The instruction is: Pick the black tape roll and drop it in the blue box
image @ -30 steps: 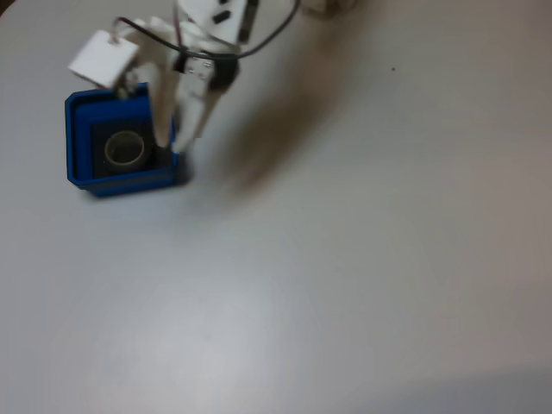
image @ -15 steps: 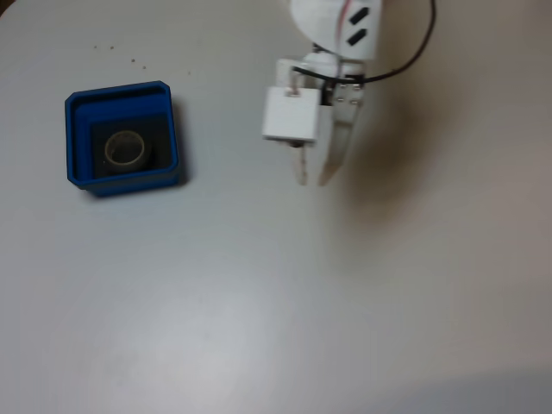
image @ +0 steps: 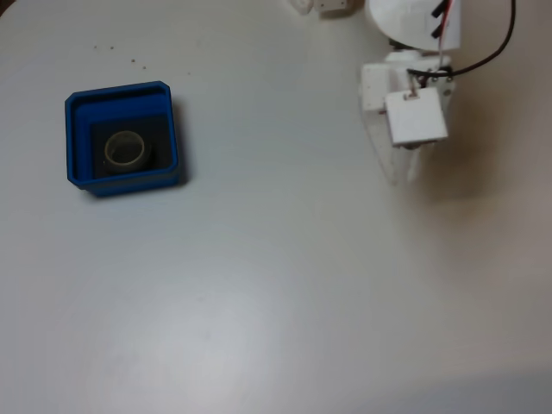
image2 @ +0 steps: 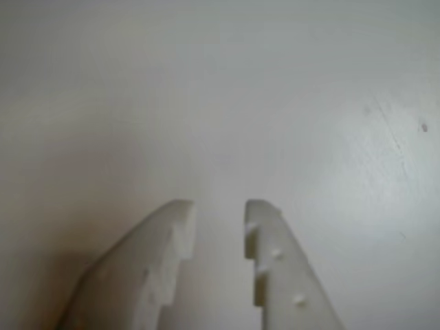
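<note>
Taking the blue box (image: 79, 134) as our landmark at the left of the fixed view, we saw the black tape roll (image: 126, 150) lying flat on the box's dark floor, its pale core facing up, a little toward the box's near wall and inside the stepped rim. From how it lay, we judged the drop done: the roll sat wholly within the walls, which would keep it from rolling out. To the right of the box stretched bare pale table (image: 259, 285), with a few tiny dark specks just beyond the box's far edge. Well apart from the box, at the far right, hung the white gripper (image: 401, 177), its fingers pointing down toward the table with a black cable looping off the arm above it. In the wrist view the gripper (image2: 218, 210) showed its two white fingers (image2: 172, 234) parted by a narrow gap with nothing between them, only bare table ahead.
</note>
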### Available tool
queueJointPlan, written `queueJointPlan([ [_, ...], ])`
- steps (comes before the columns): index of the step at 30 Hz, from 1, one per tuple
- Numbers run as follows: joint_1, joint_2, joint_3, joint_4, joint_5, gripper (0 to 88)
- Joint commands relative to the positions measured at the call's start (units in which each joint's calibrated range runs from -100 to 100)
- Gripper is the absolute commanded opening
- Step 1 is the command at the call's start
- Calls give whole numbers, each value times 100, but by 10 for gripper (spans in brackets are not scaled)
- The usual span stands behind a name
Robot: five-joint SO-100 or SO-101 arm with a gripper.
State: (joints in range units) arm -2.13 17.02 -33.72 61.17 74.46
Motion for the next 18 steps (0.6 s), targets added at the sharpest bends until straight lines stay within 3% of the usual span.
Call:
queueJointPlan([
  [1,-95,-414,-141,-36,14,9],
  [18,3,-1727,2285,-60,14,9],
])
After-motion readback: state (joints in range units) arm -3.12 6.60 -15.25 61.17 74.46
